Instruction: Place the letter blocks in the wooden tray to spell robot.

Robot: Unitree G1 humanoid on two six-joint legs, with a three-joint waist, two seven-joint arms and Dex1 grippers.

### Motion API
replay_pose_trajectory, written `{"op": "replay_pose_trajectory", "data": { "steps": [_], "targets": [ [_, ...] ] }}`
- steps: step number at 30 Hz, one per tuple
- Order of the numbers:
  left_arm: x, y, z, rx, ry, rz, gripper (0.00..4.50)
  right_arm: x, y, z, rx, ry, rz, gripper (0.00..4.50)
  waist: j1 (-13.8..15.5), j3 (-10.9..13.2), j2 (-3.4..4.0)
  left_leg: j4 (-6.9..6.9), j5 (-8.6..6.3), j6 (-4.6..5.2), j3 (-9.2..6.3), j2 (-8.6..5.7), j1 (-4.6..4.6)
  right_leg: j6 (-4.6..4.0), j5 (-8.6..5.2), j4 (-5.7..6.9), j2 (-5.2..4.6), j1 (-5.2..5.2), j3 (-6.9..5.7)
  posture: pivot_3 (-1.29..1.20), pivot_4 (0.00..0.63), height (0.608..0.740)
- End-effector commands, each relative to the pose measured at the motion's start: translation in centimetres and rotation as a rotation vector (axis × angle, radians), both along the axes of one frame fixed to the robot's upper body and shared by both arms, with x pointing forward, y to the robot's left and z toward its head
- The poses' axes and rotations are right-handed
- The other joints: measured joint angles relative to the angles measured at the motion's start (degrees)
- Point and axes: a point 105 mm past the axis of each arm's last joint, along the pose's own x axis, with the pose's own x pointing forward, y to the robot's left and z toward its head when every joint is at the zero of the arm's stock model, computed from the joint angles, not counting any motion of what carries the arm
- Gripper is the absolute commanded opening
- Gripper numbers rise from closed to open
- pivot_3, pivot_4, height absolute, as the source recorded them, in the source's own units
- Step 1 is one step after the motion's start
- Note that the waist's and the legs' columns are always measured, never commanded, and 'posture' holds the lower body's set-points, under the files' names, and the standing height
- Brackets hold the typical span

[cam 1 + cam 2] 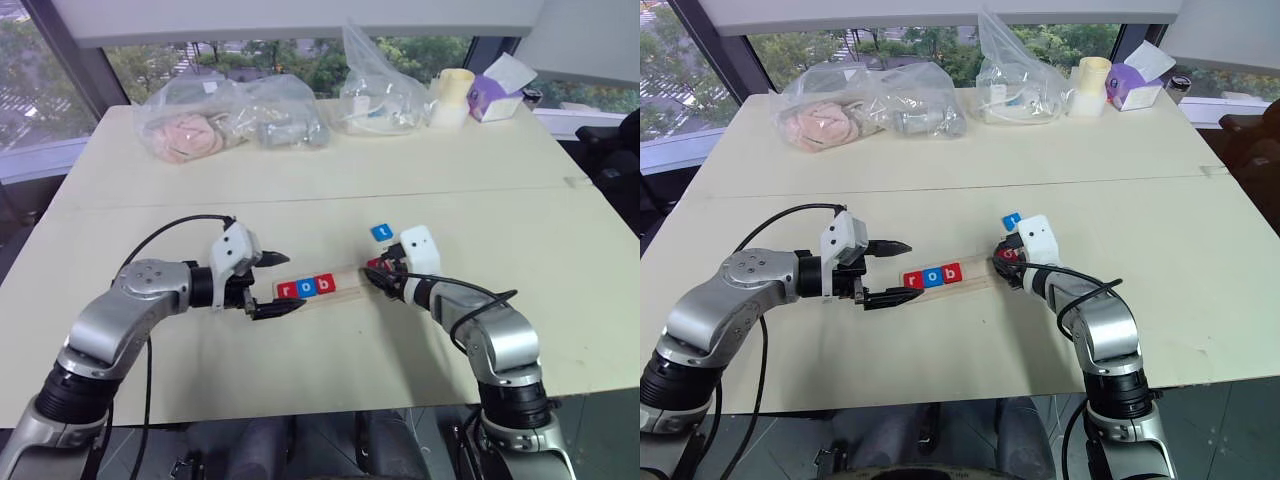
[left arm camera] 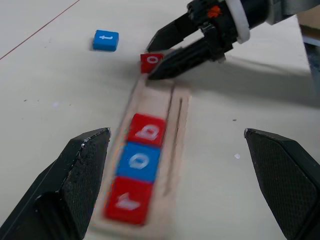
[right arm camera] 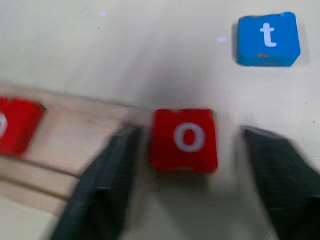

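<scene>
The wooden tray (image 1: 350, 281) lies in the middle of the table with a red r (image 1: 288, 291), a blue o (image 1: 307, 287) and a red b (image 1: 325, 284) side by side at its left end. A second o block, red (image 3: 184, 139), lies at the tray's right end, half on the wood and half on the table. My right gripper (image 1: 378, 272) is open, one finger on each side of this block, with a small gap on both sides. The blue t (image 1: 381, 232) lies on the table just behind. My left gripper (image 1: 294, 281) stands open at the tray's left end, empty.
Along the table's far edge lie clear plastic bags (image 1: 230, 120) with soft items, another bag (image 1: 375, 95), a pale yellow cup (image 1: 452, 95) and a purple-and-white box (image 1: 497, 95). A seam (image 1: 300, 198) crosses the tabletop behind the tray.
</scene>
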Motion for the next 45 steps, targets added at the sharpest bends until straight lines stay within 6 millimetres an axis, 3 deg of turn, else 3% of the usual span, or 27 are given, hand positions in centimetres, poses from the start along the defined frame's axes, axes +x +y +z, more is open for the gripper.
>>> {"op": "replay_pose_trajectory", "data": {
  "steps": [1,6,14,16,17,20,21,29,37,42,45],
  "targets": [
    [0.4,0.1,0.6,-0.001,-0.045,-0.008,4.50,-0.1,0.1,0.0,0.005,0.005,-0.003,1.47,0.0,0.0,-0.02,0.01,0.00,0.00,-0.01,0.00,0.01,0.00,0.00,0.00,0.00,0.03,0.00,0.00,0.150,0.740],
    [0.9,0.3,0.2,0.001,-0.042,-0.005,4.50,-0.4,0.5,0.1,0.016,0.008,0.007,1.47,0.0,0.0,-0.02,0.00,0.00,0.00,-0.03,0.00,0.03,0.00,0.00,0.00,0.01,0.04,0.00,0.00,0.150,0.740],
    [-0.1,0.3,-0.4,0.010,-0.041,-0.018,4.50,-0.5,0.4,1.4,0.137,0.014,-0.018,1.47,0.0,0.0,-0.02,-0.06,0.00,0.00,-0.04,0.03,0.01,0.01,0.00,-0.02,0.01,-0.01,0.00,0.00,0.150,0.740],
    [-0.1,0.3,-0.4,0.012,-0.040,-0.019,4.50,-0.7,0.4,1.2,0.142,0.025,-0.019,2.48,0.1,0.0,-0.02,-0.05,0.00,0.00,-0.04,0.02,0.01,0.01,-0.01,-0.02,0.01,-0.01,0.00,0.00,0.150,0.740],
    [-0.1,0.3,-0.5,0.014,-0.040,-0.020,4.50,-0.9,0.4,1.0,0.146,0.034,-0.018,2.76,0.1,0.0,-0.02,-0.04,0.00,0.00,-0.03,0.02,0.01,0.00,-0.01,-0.02,0.01,0.00,0.00,0.00,0.150,0.740],
    [0.1,0.2,-0.5,0.019,-0.037,-0.022,4.50,-1.2,0.5,0.7,0.159,0.058,-0.022,4.33,0.0,0.0,-0.02,-0.05,0.00,0.00,-0.03,0.02,0.01,0.00,-0.01,-0.02,0.00,0.00,0.00,0.00,0.150,0.740],
    [0.3,0.2,-0.6,0.021,-0.036,-0.021,4.50,-1.3,0.5,0.6,0.156,0.061,-0.020,4.46,0.1,0.0,-0.01,-0.05,0.00,0.00,-0.03,0.03,0.01,0.00,-0.01,-0.02,0.01,-0.01,0.00,0.00,0.150,0.740],
    [1.3,0.3,-0.5,0.029,-0.034,-0.017,4.50,-1.0,-0.9,0.7,0.136,0.042,-0.076,4.46,0.1,0.0,-0.02,-0.05,0.00,0.00,-0.03,0.01,0.01,0.01,-0.01,-0.03,0.00,0.01,0.00,0.00,0.150,0.740],
    [1.0,0.6,-0.7,0.031,-0.030,-0.023,4.50,-1.2,-2.1,2.7,0.190,-0.059,-0.103,4.46,0.1,0.0,-0.01,-0.06,0.00,0.00,-0.03,0.02,-0.01,0.01,-0.01,-0.04,0.00,-0.02,0.00,0.00,0.150,0.740],
    [0.9,0.9,-0.8,0.033,-0.027,-0.026,4.50,-3.4,-3.5,1.4,0.080,-0.063,-0.044,4.46,0.2,0.0,-0.01,-0.09,-0.01,0.00,-0.04,0.03,-0.07,0.05,-0.04,-0.06,-0.02,-0.05,0.00,0.00,0.150,0.740],
    [1.1,0.9,-0.8,0.034,-0.027,-0.028,4.50,-3.8,-3.2,1.0,0.041,-0.069,0.007,4.46,-0.1,0.0,-0.02,-0.07,-0.01,0.00,-0.02,0.03,-0.07,0.08,-0.06,-0.07,-0.08,-0.04,0.01,0.00,0.150,0.740]
  ]
}}
